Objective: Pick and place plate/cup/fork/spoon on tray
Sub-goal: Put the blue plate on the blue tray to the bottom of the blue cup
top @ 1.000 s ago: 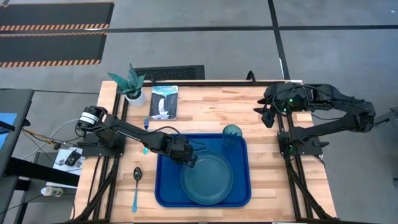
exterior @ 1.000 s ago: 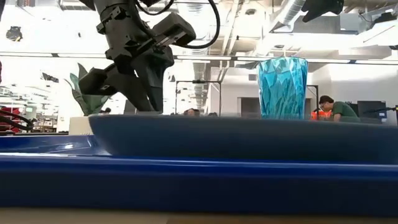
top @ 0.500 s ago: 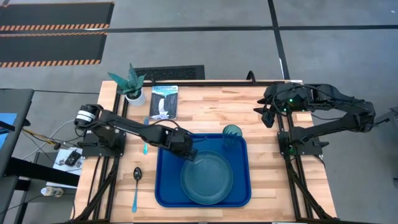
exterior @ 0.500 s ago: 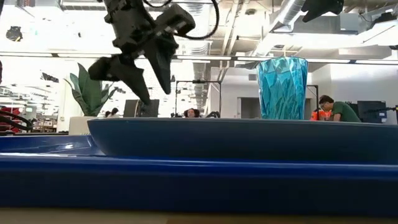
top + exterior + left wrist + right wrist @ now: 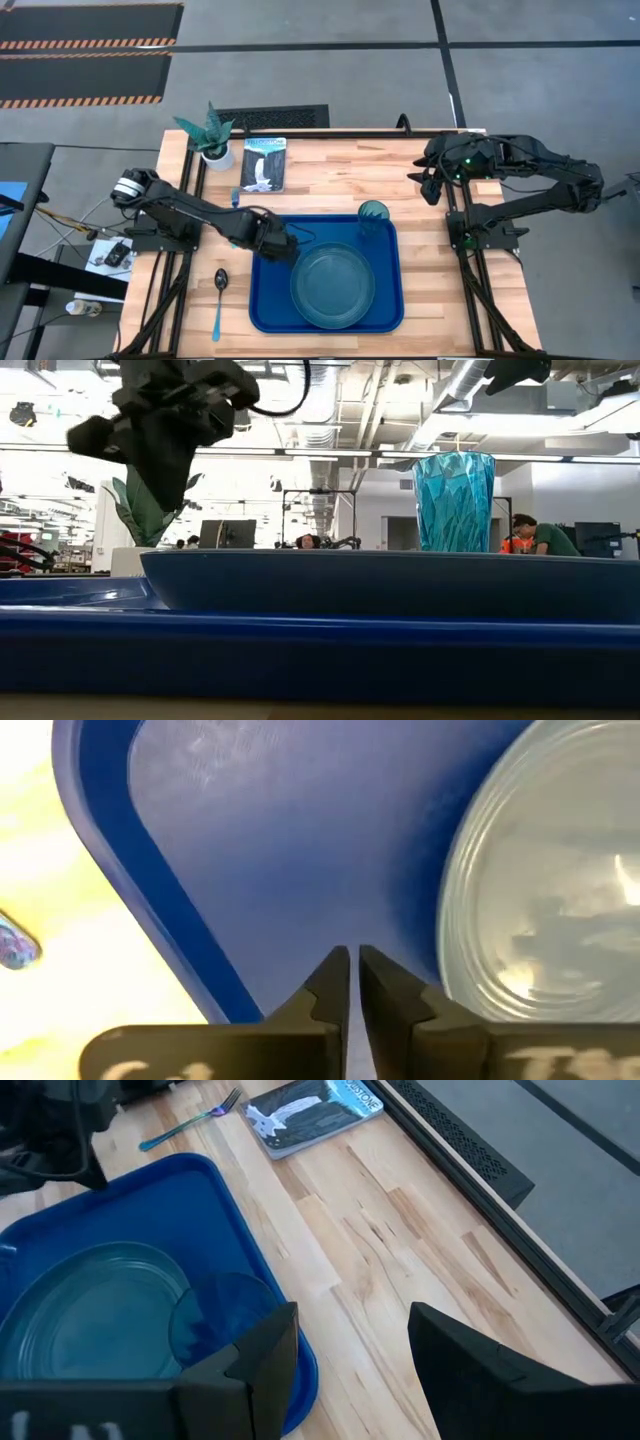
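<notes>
Left claw (image 5: 353, 963) nearly closed, empty.

The left hand (image 5: 353, 960), fingers nearly together, hangs over the tray (image 5: 250, 850) beside the plate (image 5: 540, 890).

Light wood butcher-block table (image 5: 330, 175) on a black frame, set on grey concrete floor (image 5: 320, 60) w/ dark seams. Black mats w/ orange-striped edges (image 5: 85, 45) lie at far left; a black floor grille (image 5: 272, 117) sits just behind the table. Low view: white, brightly lit room, ceiling ducts (image 5: 455, 385), monitors (image 5: 225, 533), a seated person in orange (image 5: 525, 533).
</notes>
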You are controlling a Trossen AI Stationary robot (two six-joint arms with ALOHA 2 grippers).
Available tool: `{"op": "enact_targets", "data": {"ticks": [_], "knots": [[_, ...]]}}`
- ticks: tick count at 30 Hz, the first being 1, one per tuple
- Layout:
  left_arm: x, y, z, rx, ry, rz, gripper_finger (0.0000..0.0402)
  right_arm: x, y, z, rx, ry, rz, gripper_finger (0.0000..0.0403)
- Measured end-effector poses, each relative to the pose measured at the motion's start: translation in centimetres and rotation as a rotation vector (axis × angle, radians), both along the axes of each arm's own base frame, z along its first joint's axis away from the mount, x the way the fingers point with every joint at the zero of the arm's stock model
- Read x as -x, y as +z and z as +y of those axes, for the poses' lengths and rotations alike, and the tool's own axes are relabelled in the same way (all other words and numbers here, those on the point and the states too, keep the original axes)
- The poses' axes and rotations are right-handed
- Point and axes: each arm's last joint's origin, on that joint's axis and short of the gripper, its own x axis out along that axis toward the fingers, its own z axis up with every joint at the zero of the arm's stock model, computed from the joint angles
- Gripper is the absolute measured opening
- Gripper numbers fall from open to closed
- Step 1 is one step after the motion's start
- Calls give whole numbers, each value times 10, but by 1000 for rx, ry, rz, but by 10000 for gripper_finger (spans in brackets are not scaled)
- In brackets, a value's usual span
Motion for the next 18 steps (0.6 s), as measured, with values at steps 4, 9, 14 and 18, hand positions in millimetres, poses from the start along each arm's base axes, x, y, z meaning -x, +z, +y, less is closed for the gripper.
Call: {"op": "enact_targets", "data": {"ticks": [4, 9, 14, 18], "knots": [[1, 2, -7, -28, 63, -32, 4, -1, 1, 0, 2, 0, -11, 214], [5, -2, -13, -44, 102, -42, 0, -2, 2, 0, 6, 3, -25, 214], [10, -16, -15, -45, 167, -36, 0, -2, 2, 0, 11, 7, -22, 214], [9, -18, -18, -43, 199, -81, 0, -2, 2, 0, 11, 8, -22, 214]]}}
